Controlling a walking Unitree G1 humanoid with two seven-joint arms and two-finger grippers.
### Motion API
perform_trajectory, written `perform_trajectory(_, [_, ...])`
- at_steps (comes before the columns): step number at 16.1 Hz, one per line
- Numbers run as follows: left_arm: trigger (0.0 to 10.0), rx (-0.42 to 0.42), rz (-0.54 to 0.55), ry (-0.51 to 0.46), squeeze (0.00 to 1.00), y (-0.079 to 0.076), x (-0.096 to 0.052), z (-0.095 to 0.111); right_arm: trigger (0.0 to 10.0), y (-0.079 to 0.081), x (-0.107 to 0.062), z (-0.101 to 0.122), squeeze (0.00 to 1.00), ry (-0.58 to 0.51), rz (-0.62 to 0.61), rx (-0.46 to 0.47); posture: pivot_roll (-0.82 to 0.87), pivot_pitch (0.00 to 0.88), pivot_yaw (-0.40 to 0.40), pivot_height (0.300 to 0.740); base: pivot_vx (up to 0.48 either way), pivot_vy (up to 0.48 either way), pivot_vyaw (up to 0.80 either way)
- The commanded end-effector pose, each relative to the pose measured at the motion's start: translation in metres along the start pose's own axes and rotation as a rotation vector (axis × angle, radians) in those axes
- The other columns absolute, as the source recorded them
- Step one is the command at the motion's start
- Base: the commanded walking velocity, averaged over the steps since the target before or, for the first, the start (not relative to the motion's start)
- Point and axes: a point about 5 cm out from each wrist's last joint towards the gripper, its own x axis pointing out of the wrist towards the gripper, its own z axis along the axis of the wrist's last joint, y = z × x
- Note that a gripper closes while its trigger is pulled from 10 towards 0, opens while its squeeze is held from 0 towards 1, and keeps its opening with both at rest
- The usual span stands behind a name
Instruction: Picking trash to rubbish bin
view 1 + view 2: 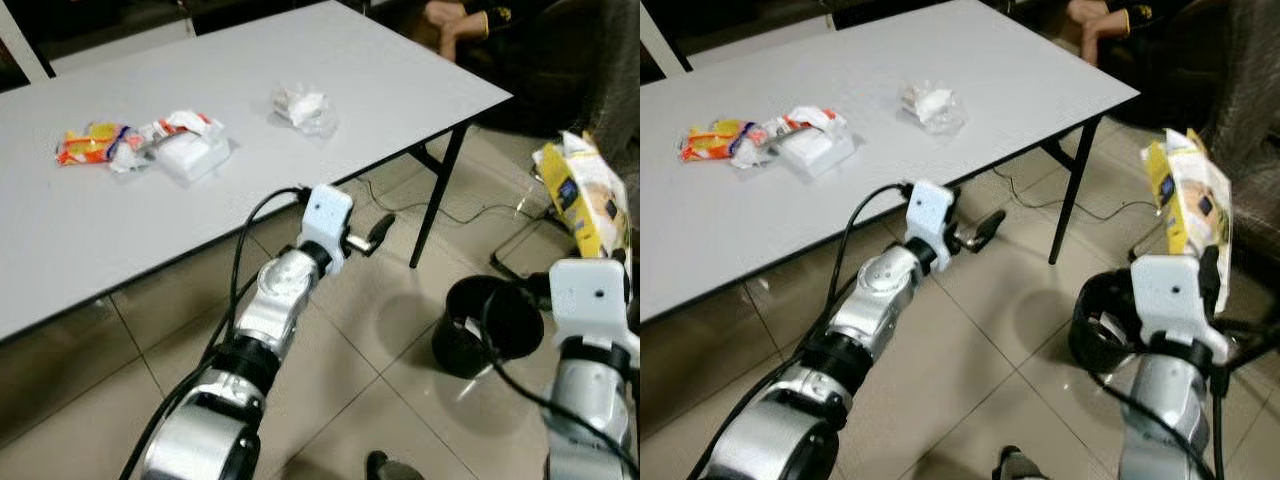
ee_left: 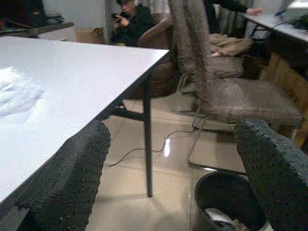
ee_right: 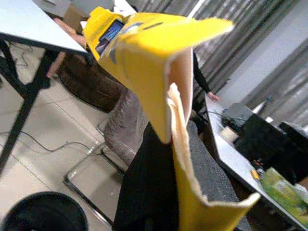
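Your right gripper [image 1: 1208, 262] is clamped on the yellow cardboard box [image 1: 1188, 200], standing upright above it. The black rubbish bin [image 1: 485, 325] sits below and to its left, nearer this arm. Your left gripper [image 1: 378, 232] hangs open, holding nothing, by the table edge [image 1: 380, 165].

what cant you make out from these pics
- Print on the yellow box held by the right gripper: too small in the eye views, folded away in the right wrist view.
- What lies in the black bin: something pale at the bottom, too dark to identify; in the eye views the right arm covers part of it.
- The wrappers on the table: their labels are too small and blurred.
- The seated person: cut off by the frame edge.
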Motion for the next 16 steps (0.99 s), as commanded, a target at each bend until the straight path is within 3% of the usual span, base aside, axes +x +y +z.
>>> perform_trajectory(1, [10.0,0.006,-0.006,-0.007,0.0,0.0,0.002,0.005,10.0,-0.001,-0.004,0.009,0.0,-0.041,0.005,0.032,-0.04,0.161,0.056,0.74,0.0,0.0,0.0])
perform_trajectory(4, [10.0,0.039,0.053,-0.015,0.0,0.004,0.001,0.005,10.0,0.008,-0.014,0.013,0.0,-0.028,0.068,0.122,-0.06,0.166,0.061,0.74,0.0,0.0,0.0])
perform_trajectory(5, [10.0,0.089,0.127,0.005,0.0,0.017,-0.006,0.001,10.0,0.015,-0.019,0.014,0.0,-0.01,0.118,0.219,-0.05,0.162,0.057,0.74,0.0,0.0,0.0])
perform_trajectory(7, [10.0,0.112,0.21,0.034,0.0,0.037,-0.015,-0.004,10.0,0.021,-0.021,0.015,0.0,0.002,0.155,0.293,-0.03,0.16,0.043,0.74,0.0,0.0,0.0])
perform_trajectory(9, [10.0,0.117,0.255,0.041,0.0,0.048,-0.023,-0.005,10.0,0.027,-0.017,0.018,0.0,-0.023,0.192,0.291,0.01,0.158,0.018,0.74,0.0,0.0,0.0])
perform_trajectory(12, [10.0,0.121,0.292,0.039,0.0,0.049,-0.026,-0.006,10.0,0.031,-0.008,0.022,0.0,-0.053,0.218,0.29,0.03,0.155,0.005,0.74,0.0,0.0,0.0])
perform_trajectory(16, [10.0,0.112,0.285,0.038,0.0,0.048,-0.027,-0.007,10.0,0.031,-0.006,0.021,0.0,-0.053,0.207,0.289,0.04,0.158,0.009,0.74,0.0,0.0,0.6])
